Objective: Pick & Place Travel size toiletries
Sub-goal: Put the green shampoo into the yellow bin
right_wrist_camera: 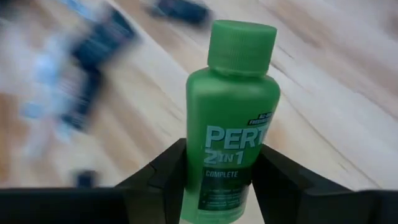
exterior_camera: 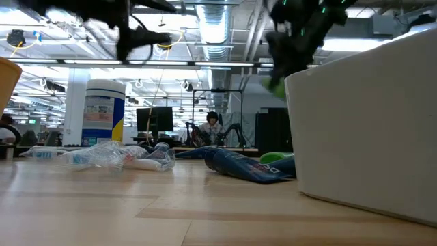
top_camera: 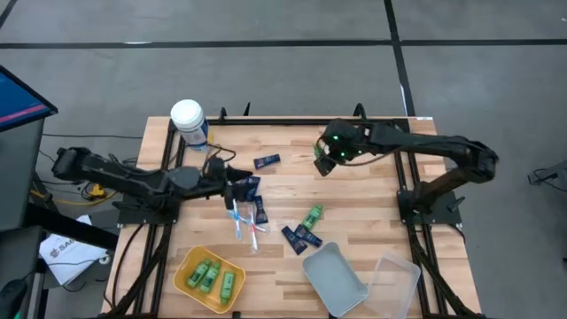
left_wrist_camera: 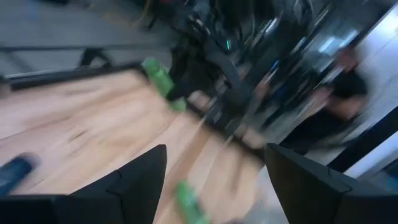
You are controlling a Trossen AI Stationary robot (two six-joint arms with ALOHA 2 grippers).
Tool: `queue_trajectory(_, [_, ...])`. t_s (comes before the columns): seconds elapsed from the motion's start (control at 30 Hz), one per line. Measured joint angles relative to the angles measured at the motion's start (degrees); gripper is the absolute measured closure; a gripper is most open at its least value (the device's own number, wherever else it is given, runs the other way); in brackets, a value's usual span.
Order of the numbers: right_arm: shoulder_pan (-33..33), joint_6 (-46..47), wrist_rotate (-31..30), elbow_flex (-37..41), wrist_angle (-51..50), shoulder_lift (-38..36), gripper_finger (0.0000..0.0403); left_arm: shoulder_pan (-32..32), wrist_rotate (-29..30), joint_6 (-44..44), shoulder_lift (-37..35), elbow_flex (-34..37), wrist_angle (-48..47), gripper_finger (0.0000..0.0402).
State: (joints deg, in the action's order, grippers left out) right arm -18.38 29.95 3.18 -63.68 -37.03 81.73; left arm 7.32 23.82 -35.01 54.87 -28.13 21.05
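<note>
My right gripper point(top_camera: 326, 161) is shut on a bright green bottle point(right_wrist_camera: 230, 124) above the table's far middle. The left gripper point(top_camera: 232, 183) is open over the scattered pile, with nothing between its fingers point(left_wrist_camera: 140, 180). Lying flat on the wood are navy tubes point(top_camera: 266, 161) point(top_camera: 301, 237), another green bottle point(top_camera: 312, 217) and thin toothbrush sticks point(top_camera: 239, 221). A yellow tray point(top_camera: 188, 266) at the near left holds several green bottles point(top_camera: 210, 276). My right gripper pinches the green bottle by the lower part of its body point(right_wrist_camera: 217, 180), one finger point(right_wrist_camera: 168, 174) on each side. The capped end point(right_wrist_camera: 241, 40) points away from the wrist. The bottle point(exterior_camera: 273, 83) is lifted clear of the table.
A tall white-lidded canister point(top_camera: 189, 122) stands at the far left edge, close behind the left arm. A grey bin point(top_camera: 335, 279) and its clear lid point(top_camera: 394, 283) sit at the near right. A person point(exterior_camera: 212, 123) sits in the room beyond the table.
</note>
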Motion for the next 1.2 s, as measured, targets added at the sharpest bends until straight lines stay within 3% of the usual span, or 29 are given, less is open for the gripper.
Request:
queue_trajectory(0.13, [4.8,2.6,0.0,0.0,7.8,-2.5,0.0251,-7.9,-8.9,-3.3,3.9,6.6,20.2,0.0131])
queue_trajectory(0.27, [8.7,4.2,0.1,0.0,15.2,-1.6,0.0254,-13.1,-17.9,-3.9,9.3,5.5,28.5,0.0131])
queue_trajectory(0.43, [12.2,5.0,0.1,0.0,23.0,1.3,0.0250,-15.3,-25.0,-1.2,16.7,-0.1,29.2,0.0131])
queue_trajectory(0.73, [14.6,6.1,0.1,-0.1,26.8,2.5,0.0246,-16.5,-29.8,1.8,27.0,-6.4,30.0,0.0131])
queue_trajectory(1.2, [15.8,6.1,0.1,-0.1,29.5,2.3,0.0245,-16.4,-33.5,1.8,34.9,-13.5,32.9,0.0131])
